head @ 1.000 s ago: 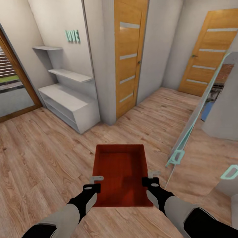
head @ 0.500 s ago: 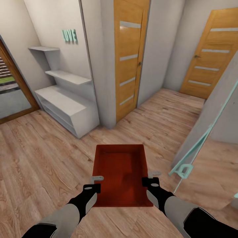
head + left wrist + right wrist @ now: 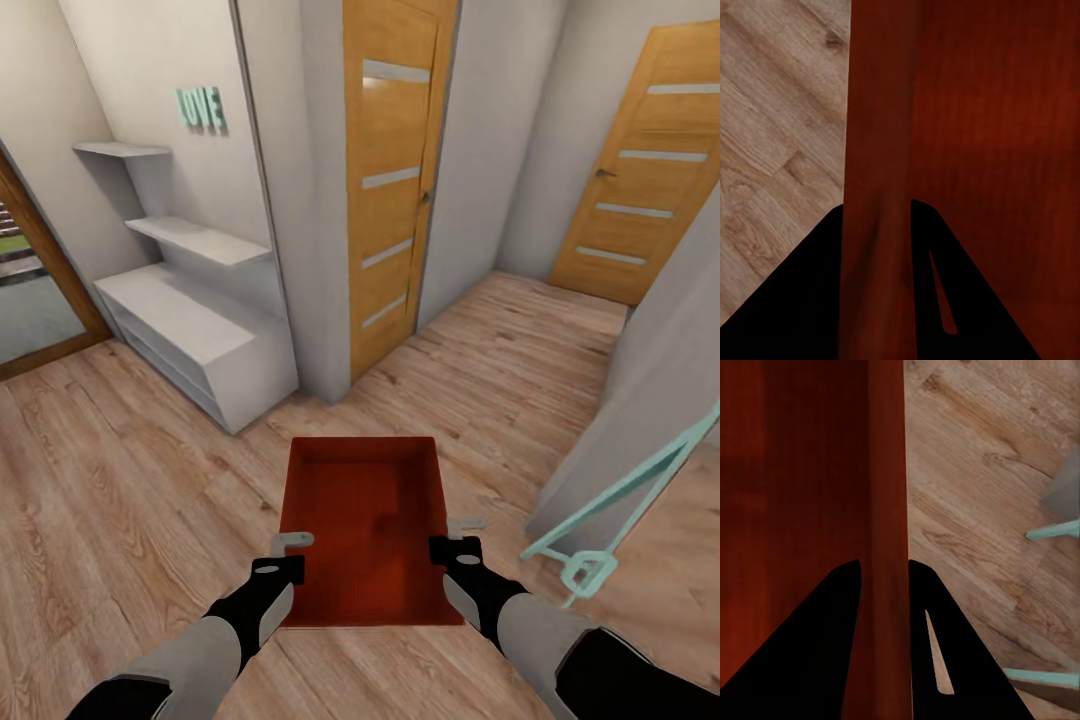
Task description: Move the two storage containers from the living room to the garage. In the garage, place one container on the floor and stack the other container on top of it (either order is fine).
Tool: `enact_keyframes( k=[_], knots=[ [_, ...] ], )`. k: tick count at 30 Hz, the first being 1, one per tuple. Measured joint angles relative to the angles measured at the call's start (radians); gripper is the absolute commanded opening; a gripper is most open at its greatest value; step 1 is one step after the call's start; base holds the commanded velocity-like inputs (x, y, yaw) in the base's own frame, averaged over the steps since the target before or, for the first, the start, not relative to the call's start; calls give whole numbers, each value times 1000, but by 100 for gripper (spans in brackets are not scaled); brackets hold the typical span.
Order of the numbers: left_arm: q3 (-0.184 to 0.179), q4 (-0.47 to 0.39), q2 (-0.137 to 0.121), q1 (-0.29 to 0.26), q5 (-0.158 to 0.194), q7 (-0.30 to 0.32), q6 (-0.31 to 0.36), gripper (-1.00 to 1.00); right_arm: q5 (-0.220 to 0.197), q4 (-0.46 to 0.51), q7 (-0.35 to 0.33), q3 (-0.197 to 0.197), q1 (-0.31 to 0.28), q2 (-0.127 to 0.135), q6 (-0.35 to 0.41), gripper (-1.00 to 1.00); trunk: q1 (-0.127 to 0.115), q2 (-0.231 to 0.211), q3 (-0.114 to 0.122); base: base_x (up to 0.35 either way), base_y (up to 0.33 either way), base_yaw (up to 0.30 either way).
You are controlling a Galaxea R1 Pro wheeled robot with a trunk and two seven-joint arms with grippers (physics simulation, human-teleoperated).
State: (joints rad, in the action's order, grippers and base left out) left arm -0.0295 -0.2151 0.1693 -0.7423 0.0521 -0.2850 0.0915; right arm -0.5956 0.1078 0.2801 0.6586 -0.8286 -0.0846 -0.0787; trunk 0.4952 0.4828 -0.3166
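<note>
The light wood-plank floor (image 3: 120,500) runs ahead into a narrow passage between pale walls. Straight ahead stands a white wall pier (image 3: 300,200) carrying an oak door with frosted strips (image 3: 392,180); a second oak door of the same kind (image 3: 640,170) closes the passage further back on the right. Against the left wall sits a low white stepped shelf unit (image 3: 190,320), with teal letters (image 3: 200,108) fixed to the wall above it. A pale teal metal frame (image 3: 620,510) leans out from a grey panel close on the right, near the right arm.

The open orange-red rectangular storage container (image 3: 362,525) is carried level above the plank floor, directly in front of the robot, between the two arms. Both forearms reach forward, angled inward toward each other. The left hand (image 3: 284,556) is clamped on the container's left side wall, one finger (image 3: 795,300) outside and one inside. The right hand (image 3: 452,538) is clamped likewise on the right side wall, which passes between its fingers (image 3: 967,660).
</note>
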Motion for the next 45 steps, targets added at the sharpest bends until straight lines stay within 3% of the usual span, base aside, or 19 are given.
enact_keyframes(
  k=[27,45],
  knots=[
    [0,0,0,0,0,0,0,-100,-1,0,0,1,0,0,0,-100,0,0,0,325,0,0],
    [0,0,0,0,0,0,0,-100,0,0,0,0,0,0,0,-100,0,0,0,325,0,-115]
  ],
)
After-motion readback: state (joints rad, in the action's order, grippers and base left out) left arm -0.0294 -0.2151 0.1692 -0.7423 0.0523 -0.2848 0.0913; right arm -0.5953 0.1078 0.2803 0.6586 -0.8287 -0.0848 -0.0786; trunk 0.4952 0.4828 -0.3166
